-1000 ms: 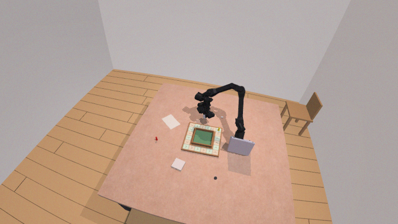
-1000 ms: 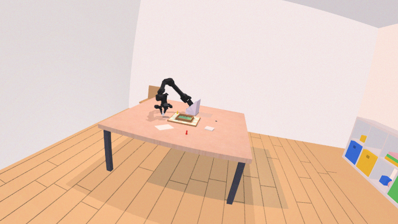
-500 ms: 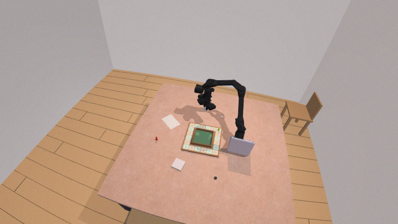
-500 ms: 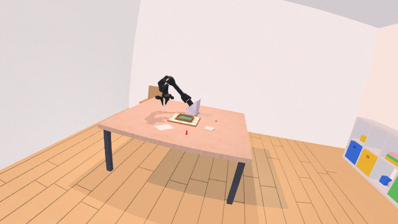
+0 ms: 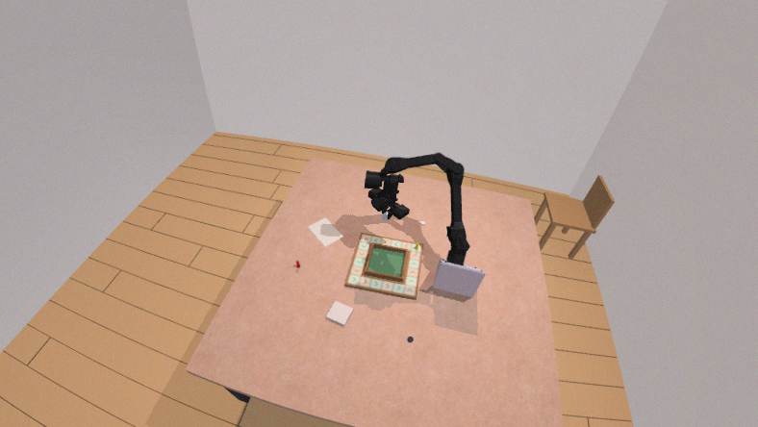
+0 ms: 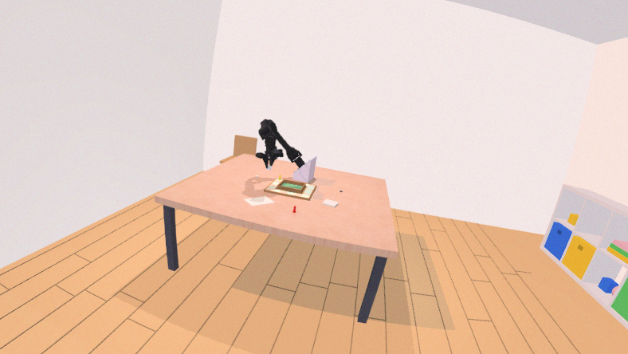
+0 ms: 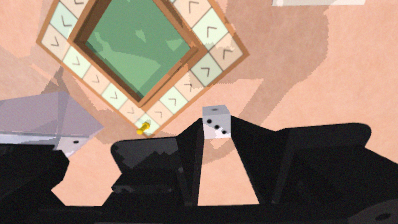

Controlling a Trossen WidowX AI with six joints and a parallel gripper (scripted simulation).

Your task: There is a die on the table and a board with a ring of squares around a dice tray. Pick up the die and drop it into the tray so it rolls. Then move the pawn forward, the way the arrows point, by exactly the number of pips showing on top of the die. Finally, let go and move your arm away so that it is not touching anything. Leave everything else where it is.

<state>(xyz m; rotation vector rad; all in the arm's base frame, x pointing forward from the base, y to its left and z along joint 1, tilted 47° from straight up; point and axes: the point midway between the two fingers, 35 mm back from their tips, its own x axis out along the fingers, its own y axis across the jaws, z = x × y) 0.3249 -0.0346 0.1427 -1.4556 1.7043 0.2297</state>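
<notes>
My gripper (image 5: 388,215) (image 6: 268,167) (image 7: 215,120) is shut on the die and holds it above the table, behind the board in the top view. The die (image 7: 217,121) is pale grey with black pips; one side face shows three pips, and the face at its far edge shows one. The board (image 5: 384,294) (image 6: 288,195) (image 7: 243,55) has a ring of arrowed squares around a brown-rimmed tray with a green floor (image 5: 386,261) (image 6: 292,185) (image 7: 135,47). The yellow pawn (image 5: 416,245) (image 6: 280,177) (image 7: 143,128) stands on a corner square of the board.
A lilac wedge-like block (image 5: 459,278) (image 6: 305,171) (image 7: 50,112) stands by the arm's base. A white sheet (image 5: 321,229) (image 6: 258,201), a red pawn-like piece (image 5: 297,263) (image 6: 294,210), a white square block (image 5: 339,313) (image 6: 330,202), a dark disc (image 5: 410,339) (image 6: 340,190) and a small white object (image 5: 422,222) lie around the board.
</notes>
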